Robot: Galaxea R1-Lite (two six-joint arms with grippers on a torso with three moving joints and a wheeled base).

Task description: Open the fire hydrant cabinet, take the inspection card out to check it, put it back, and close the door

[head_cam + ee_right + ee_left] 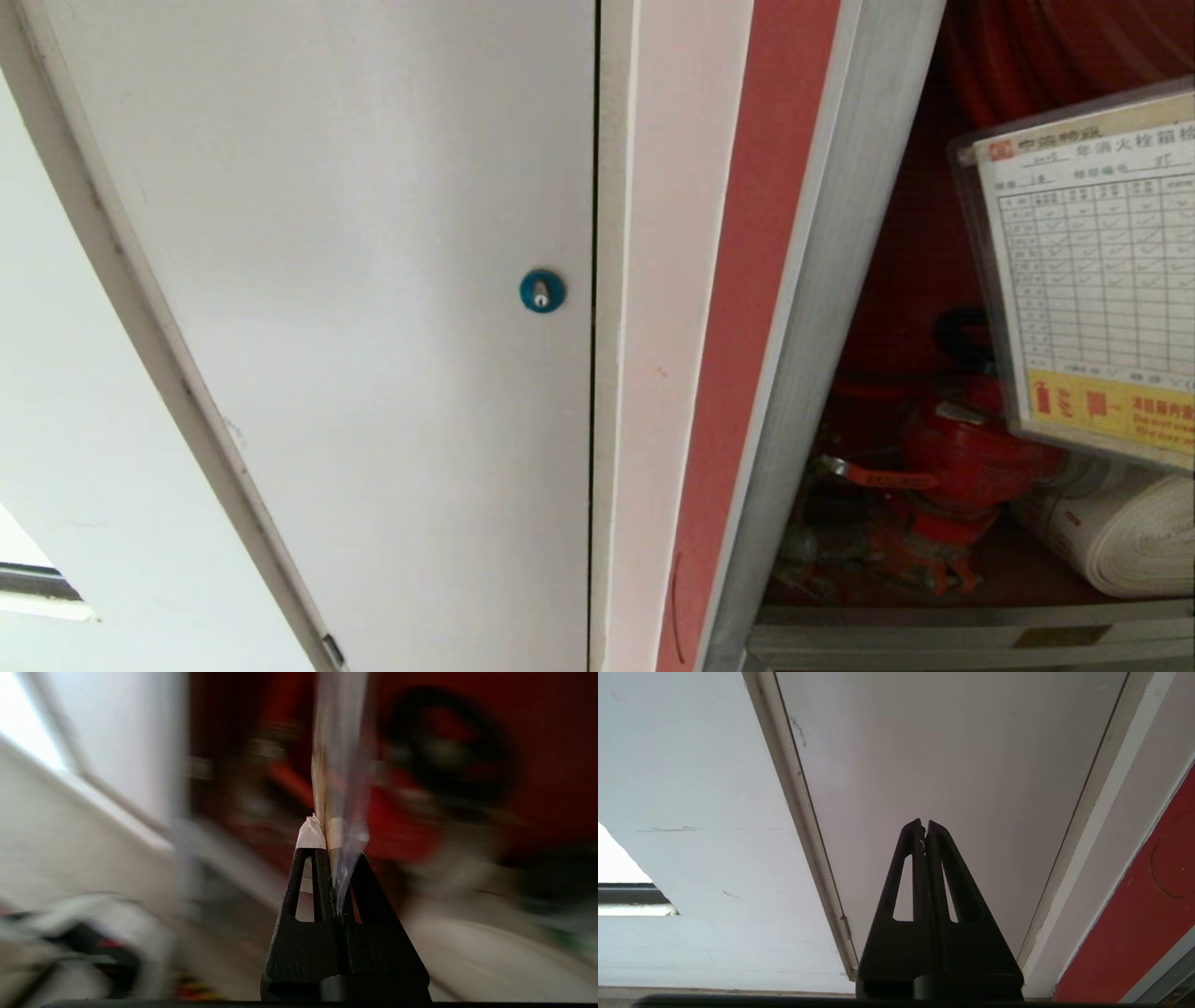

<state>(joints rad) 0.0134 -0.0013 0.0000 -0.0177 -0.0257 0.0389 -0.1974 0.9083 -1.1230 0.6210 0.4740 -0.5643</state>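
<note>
The fire hydrant cabinet stands open at the right of the head view, its silver frame post slanting between a red strip and the red interior. Left of it a plain white door with a round blue lock fills most of that view. Inside the cabinet a red valve sits low, with a rolled white hose to its right. The inspection card, in a clear sleeve, hangs in front of the interior at the right edge, covering part of the valve and hose; its printed face is turned toward the camera, its long axis running roughly up and down with a slight tilt, and a yellow band runs along its lower end. Only the right wrist view shows the grip: the right gripper has its jaws pinched on the card's edge, the card seen edge-on and rising away from the tips against a blurred red background. The left wrist view shows the left gripper with jaws pressed together and empty, pointing at the white door.
</note>
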